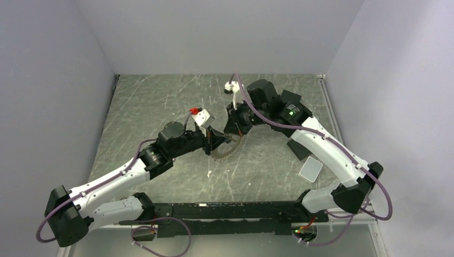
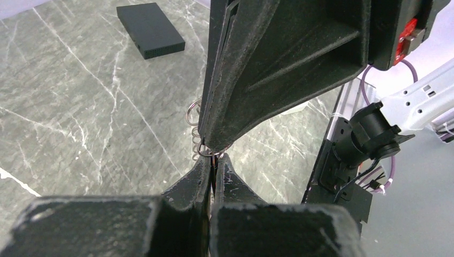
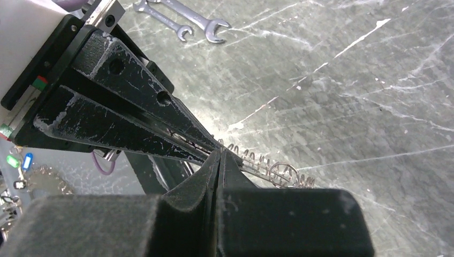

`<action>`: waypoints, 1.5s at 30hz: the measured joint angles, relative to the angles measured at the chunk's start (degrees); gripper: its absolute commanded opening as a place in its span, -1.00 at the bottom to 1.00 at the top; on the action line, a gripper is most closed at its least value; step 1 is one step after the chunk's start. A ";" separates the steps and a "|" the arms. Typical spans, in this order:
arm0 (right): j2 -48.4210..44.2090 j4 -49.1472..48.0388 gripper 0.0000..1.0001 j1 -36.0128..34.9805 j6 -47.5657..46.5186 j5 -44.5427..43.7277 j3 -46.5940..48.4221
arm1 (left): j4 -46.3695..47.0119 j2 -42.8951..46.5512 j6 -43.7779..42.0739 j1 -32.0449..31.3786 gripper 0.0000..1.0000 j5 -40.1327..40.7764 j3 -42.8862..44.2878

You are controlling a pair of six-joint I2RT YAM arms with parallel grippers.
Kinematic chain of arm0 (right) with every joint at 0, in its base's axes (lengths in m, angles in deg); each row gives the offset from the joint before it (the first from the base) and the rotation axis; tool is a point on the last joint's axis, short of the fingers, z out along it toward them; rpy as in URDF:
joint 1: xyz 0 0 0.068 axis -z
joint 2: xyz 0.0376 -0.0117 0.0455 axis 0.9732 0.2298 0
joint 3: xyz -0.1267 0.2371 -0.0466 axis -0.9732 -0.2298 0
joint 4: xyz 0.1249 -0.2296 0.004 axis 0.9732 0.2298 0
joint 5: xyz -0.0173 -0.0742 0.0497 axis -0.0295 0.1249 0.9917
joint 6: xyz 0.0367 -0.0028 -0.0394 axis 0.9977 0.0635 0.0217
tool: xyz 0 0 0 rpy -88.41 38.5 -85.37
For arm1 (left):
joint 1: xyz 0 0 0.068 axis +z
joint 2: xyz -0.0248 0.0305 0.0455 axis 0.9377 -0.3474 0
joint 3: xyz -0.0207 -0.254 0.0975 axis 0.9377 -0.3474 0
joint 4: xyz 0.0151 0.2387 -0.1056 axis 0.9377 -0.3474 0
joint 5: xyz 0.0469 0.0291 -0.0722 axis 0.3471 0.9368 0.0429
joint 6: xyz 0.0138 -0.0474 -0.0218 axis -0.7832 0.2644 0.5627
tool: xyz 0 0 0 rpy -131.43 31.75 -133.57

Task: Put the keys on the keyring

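Both of your grippers are shut. The left gripper (image 2: pixel 214 167) has its jaws pressed together, with only a thin sliver showing between them. The right gripper (image 3: pixel 219 159) is clamped the same way. They meet tip to tip, well above the table (image 1: pixel 160 101) near its middle.

A thin wire coil (image 3: pixel 251 161) comes out of that meeting point. It carries a small ring (image 3: pixel 282 174) and hangs above the marble, running away from the tips. You can't tell from these views which jaws actually pinch the wire, or whether both do.

The toothed grey arc you see from above is the wire coil. It hangs in the air, just on the near side of the joined tips, toward the arm bases. It touches or nearly touches the left gripper's end, so your left arm is the closer one. The right gripper sits just beyond it, on the far side.

No key shows clearly in any view, so check where the keys are before you commit. The coil is springy and thin, so you risk it slipping out if either gripper lets go.
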 measured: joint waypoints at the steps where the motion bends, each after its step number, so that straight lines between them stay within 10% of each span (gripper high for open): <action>1: 0.33 0.66 -1.00 -0.07 -0.09 -0.13 0.52 | -0.31 0.00 -0.15 -0.04 -1.00 0.22 0.11; 37: 5.92 16.96 -1.00 -0.63 -3.82 -2.93 5.42 | -11.26 -8.07 -16.59 -3.32 -1.00 -3.30 6.12; 41: 5.88 15.82 -0.19 -0.57 -2.97 -3.43 4.85 | -10.60 -6.80 -16.50 -3.48 -1.00 -1.92 4.76; 45: 3.48 11.63 0.10 -0.17 -0.70 -3.89 2.16 | -10.60 -5.81 -15.41 -2.84 -1.00 0.79 1.57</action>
